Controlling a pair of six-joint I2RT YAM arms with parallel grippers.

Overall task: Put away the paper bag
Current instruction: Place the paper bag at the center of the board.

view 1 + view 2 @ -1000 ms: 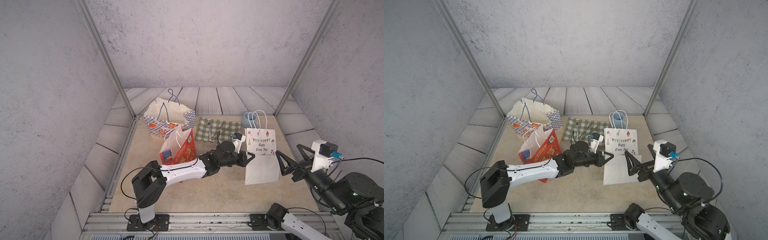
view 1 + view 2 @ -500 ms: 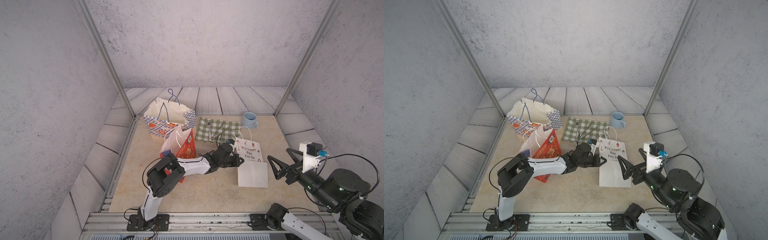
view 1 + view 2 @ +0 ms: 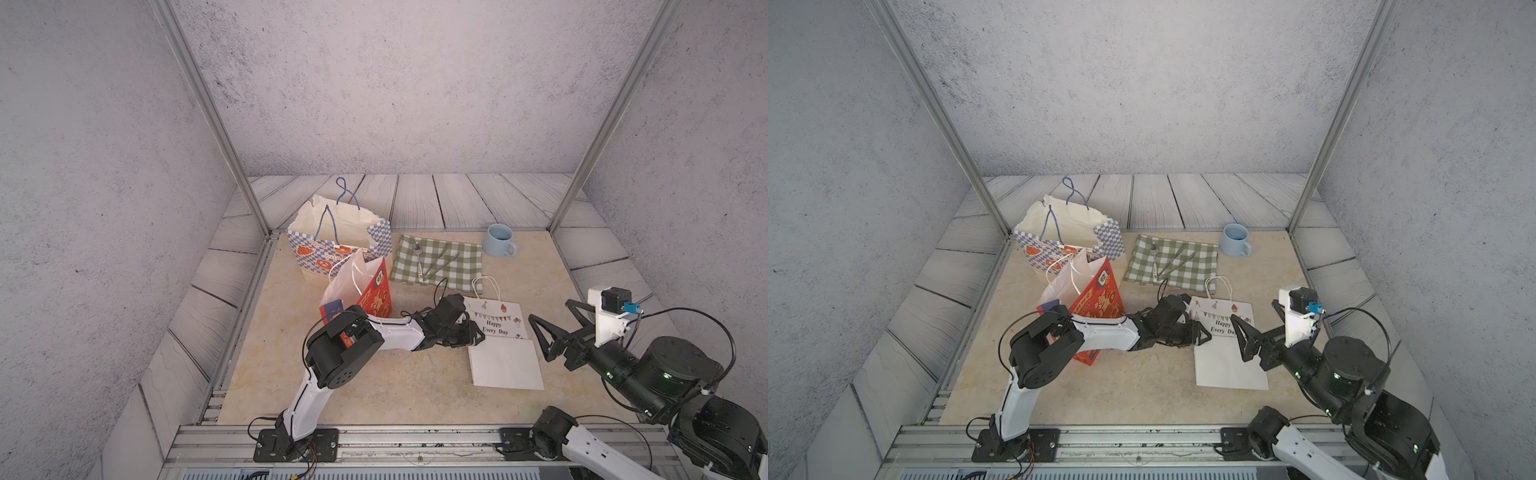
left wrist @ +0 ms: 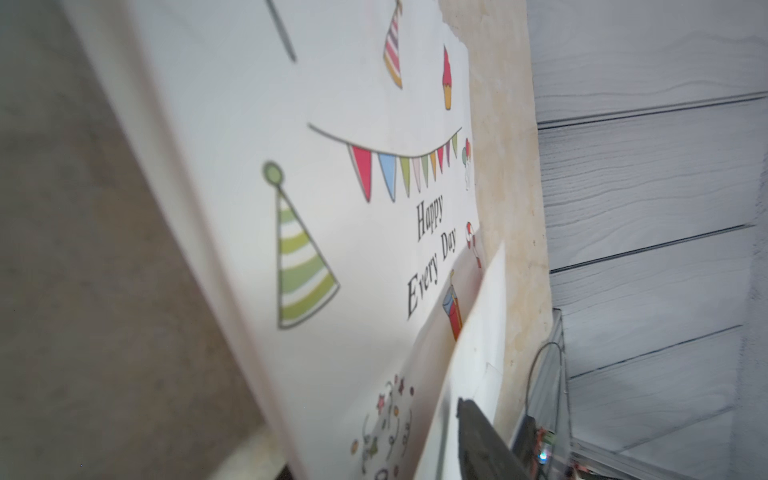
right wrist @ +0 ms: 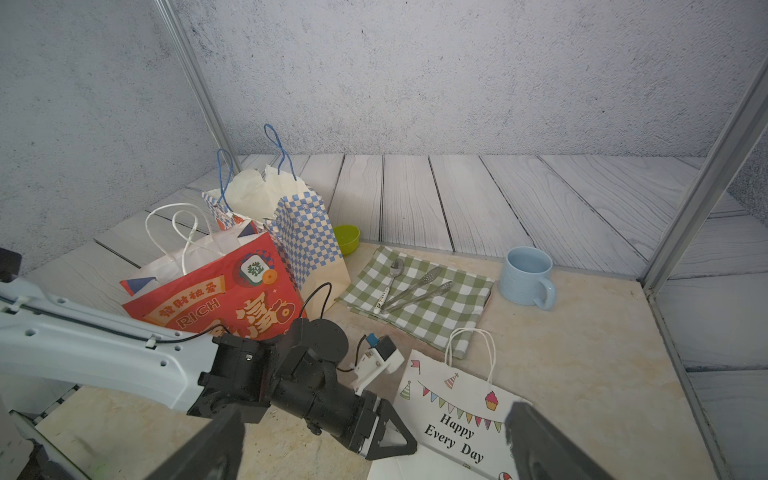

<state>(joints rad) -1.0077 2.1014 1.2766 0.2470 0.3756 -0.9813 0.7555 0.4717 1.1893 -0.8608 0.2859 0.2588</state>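
A: How will the bag [image 3: 505, 365] handle?
B: Looks light, thin and easily creased. It lies flat, folded, on the counter [image 3: 374, 386] between the arms. I'd take its folded edge.
A: End effectors?
B: The left end effector [image 3: 477, 334] sits at the bag's edge; I cannot tell if it grips. The right end effector [image 3: 548, 311] gapes, empty.
A: Counts?
B: Three bags, one mug [image 3: 498, 241], one cloth [image 3: 467, 266].

Top views: high at front, looking steeply down, whole tabletop [image 3: 374, 395] framed. Left wrist: very close to the paper bag [image 4: 332, 249]. Right wrist: high, facing the rear wall [image 5: 457, 83], same bag lower right.
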